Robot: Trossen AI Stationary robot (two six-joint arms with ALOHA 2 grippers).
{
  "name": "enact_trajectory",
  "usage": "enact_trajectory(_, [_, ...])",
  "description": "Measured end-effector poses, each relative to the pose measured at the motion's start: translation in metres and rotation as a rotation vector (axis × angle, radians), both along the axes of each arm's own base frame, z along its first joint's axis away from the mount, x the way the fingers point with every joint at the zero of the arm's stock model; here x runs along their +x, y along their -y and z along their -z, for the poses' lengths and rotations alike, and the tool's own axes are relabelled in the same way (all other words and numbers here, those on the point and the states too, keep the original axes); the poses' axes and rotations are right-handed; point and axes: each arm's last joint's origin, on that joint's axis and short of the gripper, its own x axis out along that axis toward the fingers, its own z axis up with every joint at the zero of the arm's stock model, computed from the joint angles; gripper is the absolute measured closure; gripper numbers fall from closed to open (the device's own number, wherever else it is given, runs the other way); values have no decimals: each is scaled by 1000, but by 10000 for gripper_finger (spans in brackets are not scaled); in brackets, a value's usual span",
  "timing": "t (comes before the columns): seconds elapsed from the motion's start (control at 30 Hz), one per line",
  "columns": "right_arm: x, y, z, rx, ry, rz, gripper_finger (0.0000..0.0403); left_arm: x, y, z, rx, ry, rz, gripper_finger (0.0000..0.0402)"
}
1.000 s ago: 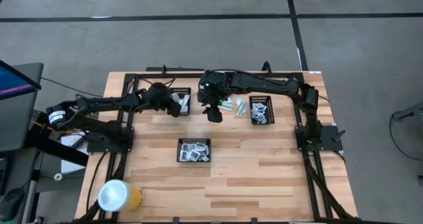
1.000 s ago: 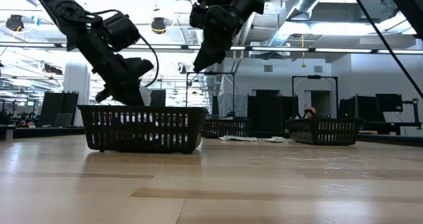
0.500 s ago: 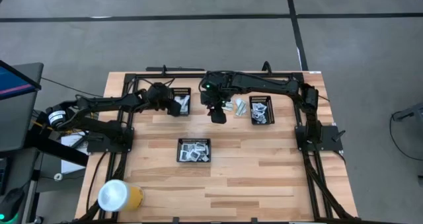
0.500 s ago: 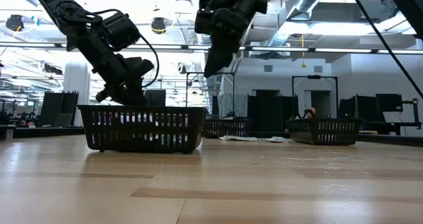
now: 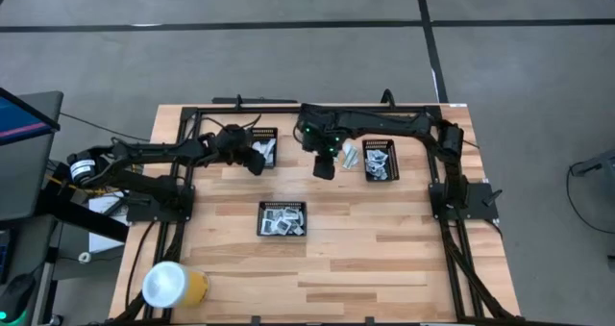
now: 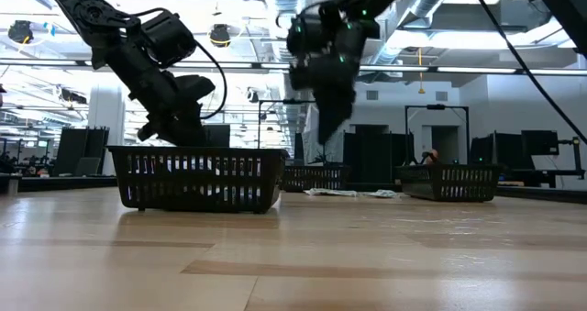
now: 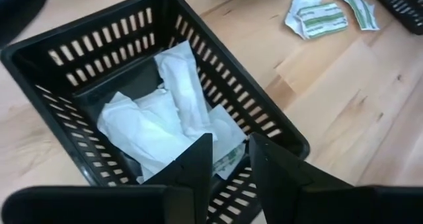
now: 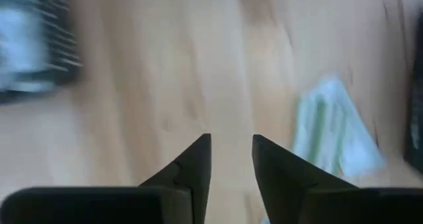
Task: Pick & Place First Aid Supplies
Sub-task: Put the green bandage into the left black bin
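Landmark: the middle tray [image 5: 282, 218], a black mesh tray on the table [image 5: 365, 259], filled with silvery sachets [image 5: 281, 220].
Left tool [image 7: 229, 159]: farther back and to the left of the middle tray, above the near edge of the left tray [image 7: 264, 121]; its fingers [image 7: 195, 163] stand slightly apart with nothing between them.
Left tray contents: several white packets [image 7: 165, 115] lie piled inside, one slim packet leaning over the rest.
Right tool [image 8: 230, 159]: farther back and a little right of the middle tray, above bare wood; its fingers are apart and empty.
Loose supplies [image 5: 348, 155]: pale green-white strips lie on the table just beside the right tool, between it and the right tray [image 5: 381, 160].
Right tray: back right of the middle tray, holding more packets.
Yellow tub with a white lid: near the front left corner, well apart from the middle tray.
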Motion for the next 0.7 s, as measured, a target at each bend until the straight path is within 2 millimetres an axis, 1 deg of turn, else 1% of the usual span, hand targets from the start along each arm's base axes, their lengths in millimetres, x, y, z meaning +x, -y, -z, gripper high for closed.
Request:
enact_trajectory(0.2, [-15,1,30,-108,-152,162,316,1,3,0,0,0,14,301])
enact_trajectory(0.37, [-25,-2,48,-119,-196,180,321,2,3,0,0,0,17,301])
enact_trajectory(0.47, [-34,-5,47,-132,-126,183,321,2,3,0,0,0,17,301])
enact_trajectory(0.63, [-60,-12,35,-163,33,196,321,1,3,0,0,0,17,301])
enact_trajectory(0.7, [-71,-15,31,-176,70,188,321,1,3,0,0,0,17,302])
